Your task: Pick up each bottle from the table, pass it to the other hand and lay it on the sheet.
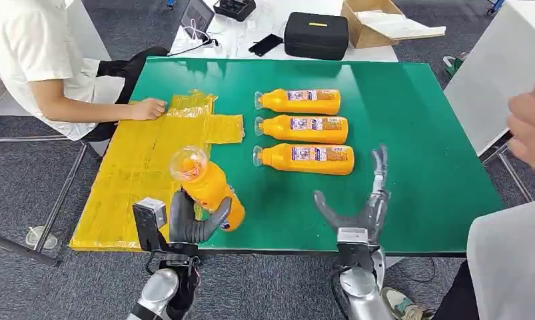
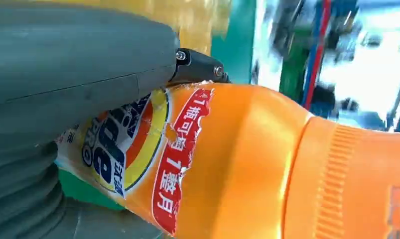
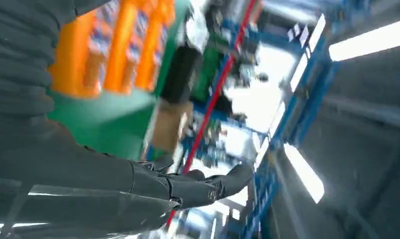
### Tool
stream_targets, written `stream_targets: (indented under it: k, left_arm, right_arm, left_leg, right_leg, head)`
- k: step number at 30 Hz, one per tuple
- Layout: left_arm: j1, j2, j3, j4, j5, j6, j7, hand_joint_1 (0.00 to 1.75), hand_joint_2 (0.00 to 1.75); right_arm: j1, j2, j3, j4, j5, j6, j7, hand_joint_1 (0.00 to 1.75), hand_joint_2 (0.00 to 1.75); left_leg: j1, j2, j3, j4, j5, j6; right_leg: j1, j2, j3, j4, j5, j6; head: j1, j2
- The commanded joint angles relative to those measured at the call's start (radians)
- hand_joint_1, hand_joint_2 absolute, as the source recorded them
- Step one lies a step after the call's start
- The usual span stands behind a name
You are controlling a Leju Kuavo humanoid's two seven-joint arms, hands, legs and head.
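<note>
Tilting bottle (image 1: 210, 187) in left hand (image 1: 188, 222).

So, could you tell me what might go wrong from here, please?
The left hand holds a bottle tilted above the table's near edge, close to the sheet; a loose grip could let it slip off the table. A person's hand rests on the sheet, so laying the bottle there might strike it. The open right hand hovers near three lying bottles and could nudge them.
</note>
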Motion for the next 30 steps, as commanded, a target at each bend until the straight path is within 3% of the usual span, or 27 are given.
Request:
stream_targets:
  k: [1,4,7,10,15,20,27,30]
  left_arm:
    - [-0.118,0.088,0.028,0.106,-0.215,0.175,0.023,1.75,1.75]
    - [-0.118,0.088,0.028,0.106,-0.215,0.175,0.023,1.75,1.75]
    - [-0.163,0.117,0.019,0.188,-0.485,0.318,0.12,1.75,1.75]
    - [-0.233,0.142,0.032,0.324,-0.679,0.356,0.2,1.75,1.75]
    - [-0.362,0.169,0.011,0.64,-0.932,0.299,0.284,1.75,1.75]
    - [-0.364,0.165,0.007,0.647,-0.942,0.295,0.288,1.75,1.75]
    - [-0.411,0.176,-0.052,0.762,-1.061,0.147,0.362,1.75,1.75]
    - [-0.39,0.148,0.0,0.74,-1.0,0.121,0.325,1.54,1.75]
  right_arm:
    - [0.016,-0.006,-0.051,-0.18,-0.028,-0.013,0.0,0.0,1.75]
    - [0.016,-0.006,-0.051,-0.18,-0.028,-0.013,0.0,0.0,1.75]
    - [0.003,-0.02,-0.02,-0.16,-0.051,-0.001,0.0,0.0,1.75]
    - [-0.014,-0.01,-0.016,-0.121,-0.062,0.047,0.0,0.0,1.75]
    - [-0.06,0.0,-0.009,-0.04,-0.053,0.132,0.0,0.0,1.75]
    - [-0.057,-0.001,-0.011,-0.04,-0.054,0.135,0.0,0.0,1.75]
    - [-0.071,0.004,-0.014,-0.009,-0.051,0.173,0.0,0.0,1.75]
    - [-0.058,0.003,-0.021,0.0,-0.057,0.176,0.0,0.0,1.75]
  left_leg:
    - [0.0,0.001,0.002,-0.001,0.0,0.0]
    - [0.0,0.001,0.003,-0.001,0.0,0.0]
    - [0.0,0.001,0.002,-0.001,0.0,0.0]
    - [0.001,0.003,0.006,-0.002,-0.001,0.0]
    - [0.002,0.005,0.007,-0.002,0.0,-0.001]
    - [0.002,0.005,0.006,-0.001,0.0,0.0]
    - [0.002,0.004,0.005,0.0,0.0,-0.001]
    - [0.001,0.003,0.004,-0.001,0.0,-0.001]
  right_leg:
    - [0.0,0.0,0.002,0.0,-0.001,-0.002]
    - [0.001,0.0,0.002,0.0,0.0,-0.002]
    - [0.0,0.0,0.002,0.0,0.0,-0.001]
    - [0.001,0.001,0.006,-0.002,0.0,-0.003]
    - [0.002,0.003,0.007,-0.002,0.001,-0.004]
    - [0.002,0.003,0.006,-0.001,0.0,-0.003]
    - [0.002,0.003,0.005,0.0,0.0,-0.003]
    - [0.002,0.002,0.004,-0.001,0.0,-0.002]
  head:
    - [0.0,0.0]
    - [0.0,0.0]
    - [0.0,0.0]
    - [0.0,0.0]
    - [0.0,0.0]
    - [0.0,0.0]
    - [0.0,0.0]
    - [0.0,0.0]
